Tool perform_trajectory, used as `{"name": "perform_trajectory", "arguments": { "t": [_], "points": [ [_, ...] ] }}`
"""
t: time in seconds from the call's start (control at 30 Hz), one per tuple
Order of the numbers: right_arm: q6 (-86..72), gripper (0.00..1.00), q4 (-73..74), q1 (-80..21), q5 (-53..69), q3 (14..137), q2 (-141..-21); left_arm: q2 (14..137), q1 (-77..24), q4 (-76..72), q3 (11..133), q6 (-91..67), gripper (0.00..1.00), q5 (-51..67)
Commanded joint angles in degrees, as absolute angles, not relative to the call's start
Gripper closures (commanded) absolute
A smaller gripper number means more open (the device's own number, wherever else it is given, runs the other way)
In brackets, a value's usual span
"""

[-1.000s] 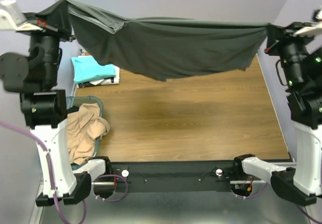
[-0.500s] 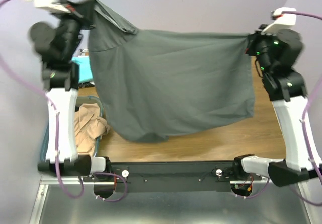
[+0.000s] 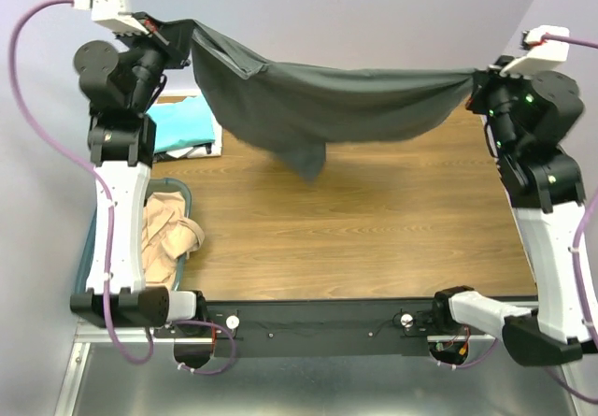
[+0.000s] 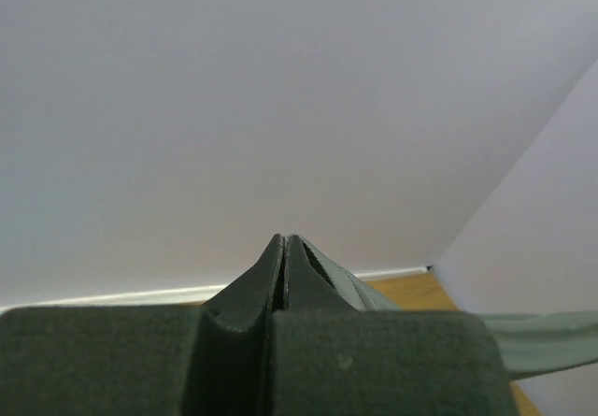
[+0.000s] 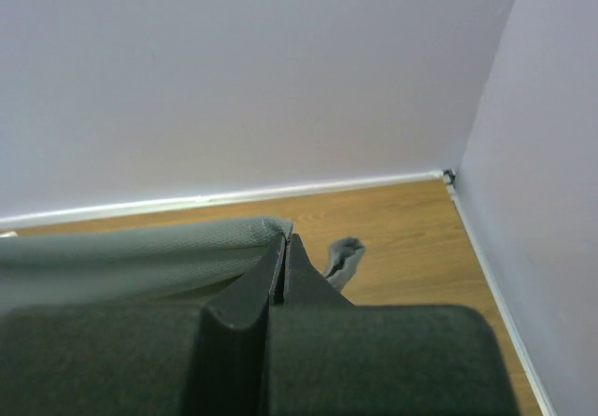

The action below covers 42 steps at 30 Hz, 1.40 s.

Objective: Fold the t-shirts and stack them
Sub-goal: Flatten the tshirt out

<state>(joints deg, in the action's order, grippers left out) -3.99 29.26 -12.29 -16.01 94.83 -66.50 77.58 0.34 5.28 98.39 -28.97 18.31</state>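
Note:
A large dark grey t-shirt (image 3: 327, 107) hangs stretched in the air between both raised arms, sagging to a point in the middle above the wooden table (image 3: 374, 220). My left gripper (image 3: 183, 35) is shut on its left end, the cloth (image 4: 364, 290) trailing off to the right past the closed fingers. My right gripper (image 3: 475, 87) is shut on the right end, with the grey fabric (image 5: 140, 252) bunched left of its fingers. A folded teal t-shirt (image 3: 182, 126) lies on a white one at the table's back left. A tan t-shirt (image 3: 163, 238) sits crumpled in the basket.
A blue-green plastic basket (image 3: 183, 192) stands at the table's left edge, beside the left arm. Pale walls close in behind and on both sides. The arm bases and a black rail (image 3: 318, 322) line the near edge.
The grey t-shirt swung down into a wide hanging sheet half a second ago and has now swung back up into a narrow sagging band. Both arms shifted while keeping hold.

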Motion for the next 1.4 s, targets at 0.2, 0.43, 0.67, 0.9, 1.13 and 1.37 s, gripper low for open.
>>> {"name": "perform_trajectory", "arguments": {
  "t": [0.2, 0.43, 0.67, 0.9, 1.13, 1.37],
  "points": [
    [-2.81, 1.00, 30.23, -12.04, -19.95, 93.69, -56.61, 65.05, 0.17, 6.94, 98.96, -28.92, 1.00, 17.76],
    [-3.42, 0.99, 35.24, -12.13, -20.39, 100.28, -55.20, 61.35, 0.18, 13.70, 105.80, -29.27, 1.00, 16.79],
    [-6.50, 0.99, 35.51, -12.13, -22.84, 97.04, -56.77, 64.41, 0.18, 14.24, 108.38, -29.88, 1.00, 17.40],
    [-7.73, 1.00, 28.41, -12.13, -28.56, 81.94, -60.82, 77.06, -1.48, 8.01, 97.48, -31.64, 1.00, 20.04],
    [-10.81, 1.00, 9.42, -11.69, -28.92, 62.85, -74.93, 105.17, -4.39, 2.11, 99.21, -28.04, 0.85, 20.39],
    [-12.56, 0.11, 2.64, -10.37, -23.12, 63.98, -92.10, 122.78, -7.73, 3.33, 110.84, -26.46, 0.25, 19.25]
  ]
}}
